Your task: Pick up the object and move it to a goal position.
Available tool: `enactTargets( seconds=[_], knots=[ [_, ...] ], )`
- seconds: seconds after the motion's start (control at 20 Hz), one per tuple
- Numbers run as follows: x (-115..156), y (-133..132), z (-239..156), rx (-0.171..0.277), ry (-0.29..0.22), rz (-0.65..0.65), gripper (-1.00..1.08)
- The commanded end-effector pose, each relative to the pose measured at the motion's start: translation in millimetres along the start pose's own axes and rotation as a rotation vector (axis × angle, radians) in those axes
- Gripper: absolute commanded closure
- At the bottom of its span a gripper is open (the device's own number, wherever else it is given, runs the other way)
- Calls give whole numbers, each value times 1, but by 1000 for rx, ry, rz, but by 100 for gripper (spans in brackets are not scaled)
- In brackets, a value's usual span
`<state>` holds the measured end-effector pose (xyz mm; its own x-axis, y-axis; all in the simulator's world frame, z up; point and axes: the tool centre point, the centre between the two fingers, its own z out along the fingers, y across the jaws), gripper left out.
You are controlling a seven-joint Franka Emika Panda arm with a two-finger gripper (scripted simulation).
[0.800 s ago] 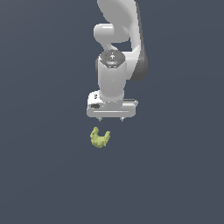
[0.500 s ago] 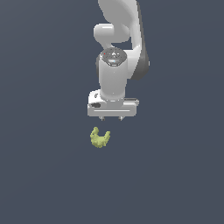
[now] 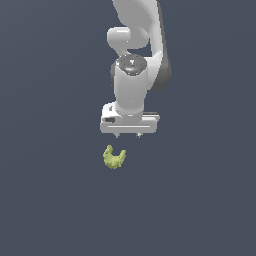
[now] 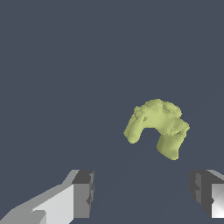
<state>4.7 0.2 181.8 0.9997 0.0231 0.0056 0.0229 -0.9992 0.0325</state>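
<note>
The object is a small yellow-green knobbly clump with a notched U-like outline, lying on the dark grey floor. My white gripper hangs above and a little behind it, toward the exterior view's right. Only the short fingertips show below the hand there. In the wrist view the object lies ahead of the gripper, nearer one finger than the other. The two fingers stand wide apart with nothing between them. The gripper is open and empty.
A plain dark grey floor fills both views. The white arm rises toward the top of the exterior view.
The gripper has shifted very slightly; the object has not moved.
</note>
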Motion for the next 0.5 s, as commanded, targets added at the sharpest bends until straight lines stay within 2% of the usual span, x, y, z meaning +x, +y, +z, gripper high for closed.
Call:
enactTargets(
  seconds=[0.0,0.45],
  knots=[
    [0,0,3,-7,-6,8,-60],
    [3,0,24,-72,-48,79,-60]
  ],
)
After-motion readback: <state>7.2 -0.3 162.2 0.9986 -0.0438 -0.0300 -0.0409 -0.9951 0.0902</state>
